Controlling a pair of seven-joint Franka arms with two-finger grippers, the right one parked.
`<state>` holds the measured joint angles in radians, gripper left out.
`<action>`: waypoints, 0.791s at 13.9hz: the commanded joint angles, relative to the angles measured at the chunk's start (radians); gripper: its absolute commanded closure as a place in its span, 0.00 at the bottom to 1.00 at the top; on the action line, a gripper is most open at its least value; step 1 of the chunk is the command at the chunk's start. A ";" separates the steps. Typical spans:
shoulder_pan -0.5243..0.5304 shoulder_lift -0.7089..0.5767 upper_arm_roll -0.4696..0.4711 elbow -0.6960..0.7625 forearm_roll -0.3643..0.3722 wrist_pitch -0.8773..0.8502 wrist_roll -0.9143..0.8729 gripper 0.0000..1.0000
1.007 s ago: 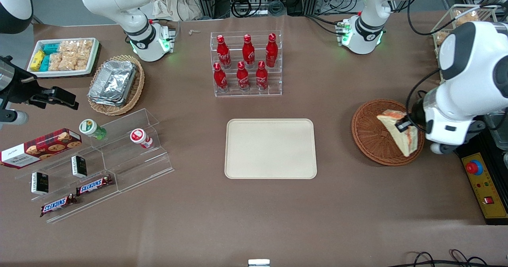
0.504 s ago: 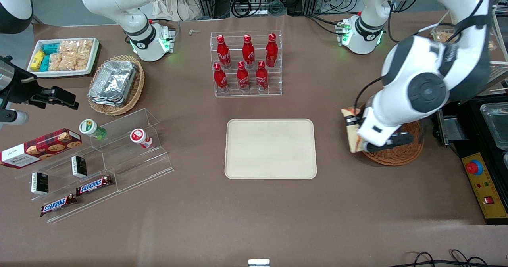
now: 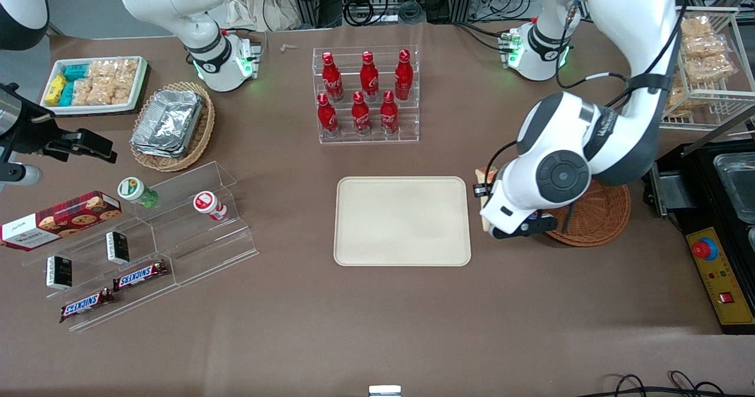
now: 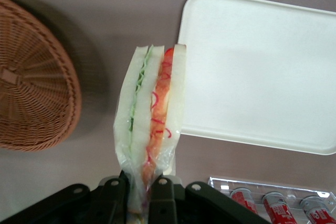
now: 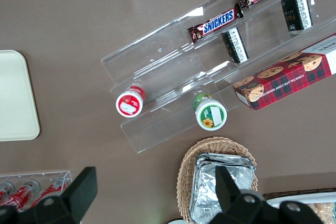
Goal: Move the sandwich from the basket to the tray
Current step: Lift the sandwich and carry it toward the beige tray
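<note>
Looking down from the left wrist, we see the gripper point(image 4: 140, 192) clamped on the sandwich point(image 4: 151, 124), its two black fingers point(image 4: 163, 195) pressed against the clear wrap at the wedge's narrow end. We can make out the pale bread layers with green filling along one seam and red and orange strands along the other. The sandwich hangs in the air, clear of the table, between the basket point(image 4: 31, 77) and the tray point(image 4: 262, 72), with one bread edge lining up against the tray's rounded corner.

From the front, we find the gripper point(image 3: 485, 199) mostly hidden under the working arm's white wrist, and only a sliver of the sandwich point(image 3: 485, 179) shows just beside the tray point(image 3: 402, 220), at the tray's edge toward the working arm's end of the table. We see the basket point(image 3: 596, 214) partly covered by the arm, with nothing showing in the part we can see. The tray's surface is bare. Farther from the front camera than the tray stands a clear rack of red bottles point(image 3: 367, 93).
</note>
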<state>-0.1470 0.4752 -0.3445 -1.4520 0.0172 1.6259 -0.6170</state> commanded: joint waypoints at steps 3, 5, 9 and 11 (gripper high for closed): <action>-0.066 0.092 -0.001 0.033 0.015 0.119 -0.021 1.00; -0.104 0.134 0.001 0.032 0.044 0.158 -0.035 1.00; -0.105 0.210 0.004 0.028 0.049 0.241 -0.047 1.00; -0.105 0.236 0.004 0.028 0.050 0.250 -0.047 1.00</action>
<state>-0.2486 0.6799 -0.3389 -1.4507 0.0506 1.8707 -0.6428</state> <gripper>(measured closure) 0.841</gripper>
